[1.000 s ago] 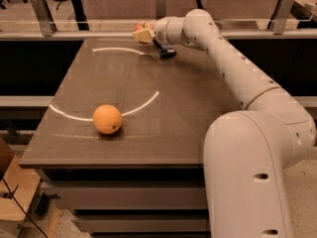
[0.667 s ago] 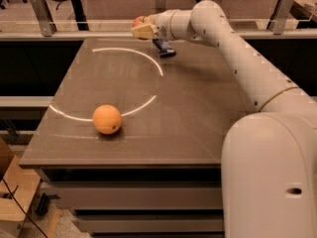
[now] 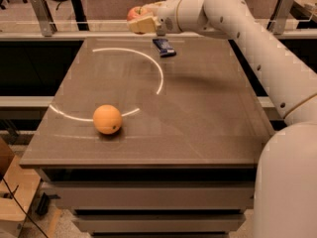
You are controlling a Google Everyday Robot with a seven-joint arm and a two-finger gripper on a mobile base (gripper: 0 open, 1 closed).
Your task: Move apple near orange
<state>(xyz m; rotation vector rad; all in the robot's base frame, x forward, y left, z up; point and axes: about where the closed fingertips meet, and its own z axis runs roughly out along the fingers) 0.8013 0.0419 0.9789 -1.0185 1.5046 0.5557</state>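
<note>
The orange sits on the dark table near its front left. My gripper is raised above the table's far edge, left of centre, and is shut on the red apple, which shows only partly between the fingers. The gripper with the apple is well behind the orange and a little to its right.
A small dark blue packet lies on the table at the back, just right of and below the gripper. My white arm crosses the right side of the table. Railings and desks stand behind the table. A wooden stool is at the lower left.
My gripper with the apple has moved higher above the table's far edge. The orange has not moved.
</note>
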